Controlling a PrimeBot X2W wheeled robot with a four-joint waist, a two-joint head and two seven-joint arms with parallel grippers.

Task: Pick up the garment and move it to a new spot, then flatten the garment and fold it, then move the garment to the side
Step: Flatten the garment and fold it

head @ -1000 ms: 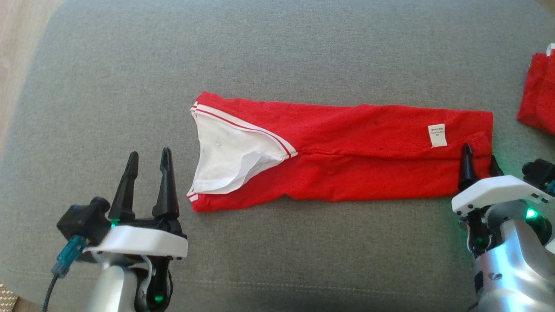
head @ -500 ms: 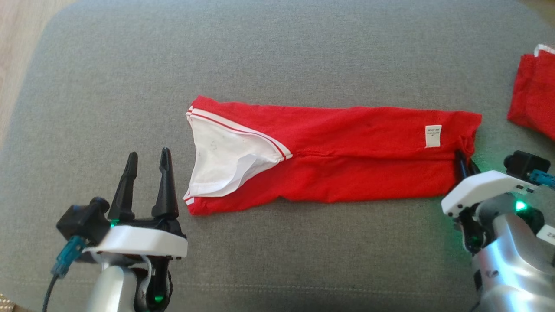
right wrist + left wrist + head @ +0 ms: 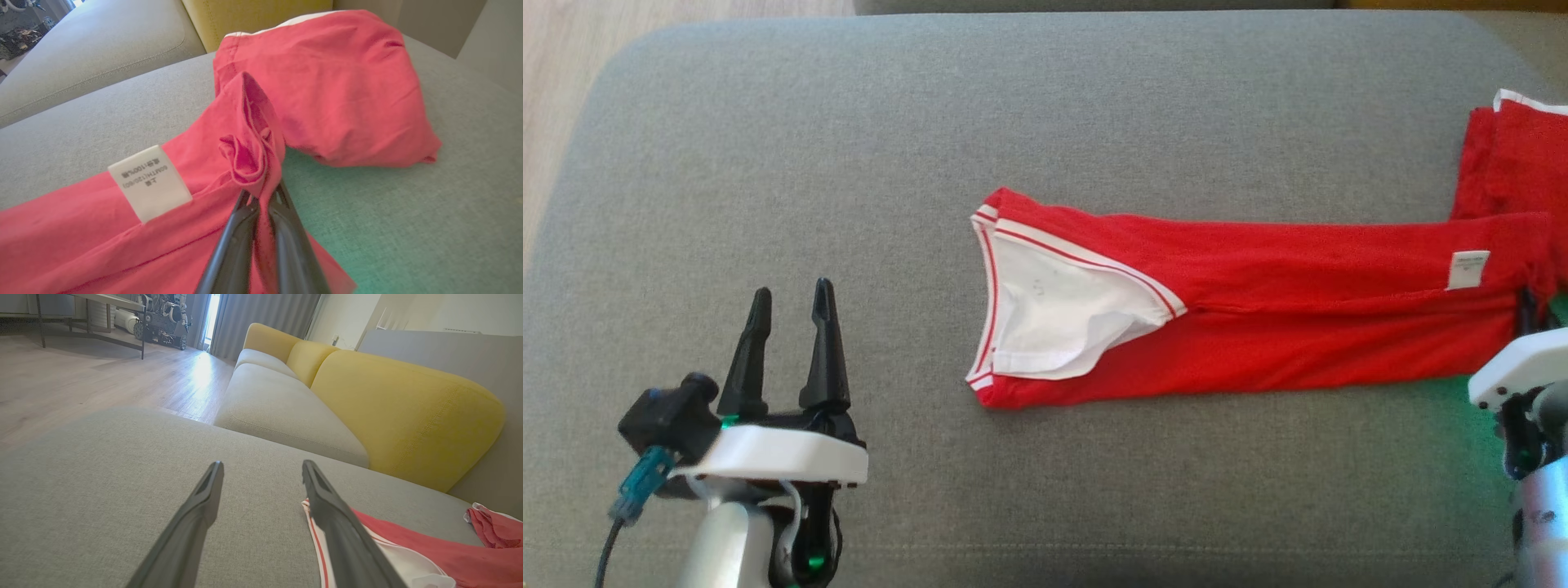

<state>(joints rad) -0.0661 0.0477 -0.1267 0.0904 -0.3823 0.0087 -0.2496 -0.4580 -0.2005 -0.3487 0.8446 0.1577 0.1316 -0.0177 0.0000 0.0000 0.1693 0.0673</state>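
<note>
The garment [image 3: 1298,327] is a red shirt with white trim, folded into a long strip across the grey cushion [image 3: 768,163], white collar end facing left. My right gripper [image 3: 1525,300] is at the strip's right end, shut on a bunched corner of the red cloth. The right wrist view shows that pinch [image 3: 261,196] beside the white care label [image 3: 150,181]. My left gripper [image 3: 792,290] stands open at the lower left, clear of the collar. In the left wrist view its fingers [image 3: 261,465] are spread over bare cushion, with the garment [image 3: 449,559] just to the right.
Another red cloth with white trim [image 3: 1523,155] lies at the cushion's far right, touching the garment's held end. A yellow-backed sofa [image 3: 388,408] stands beyond the cushion. Wooden floor [image 3: 556,49] lies past the cushion's left edge.
My right gripper has closed on the garment's right end and pulled the whole strip to the right, up against the other red cloth. The head view tilted slightly. The left gripper stayed put.
</note>
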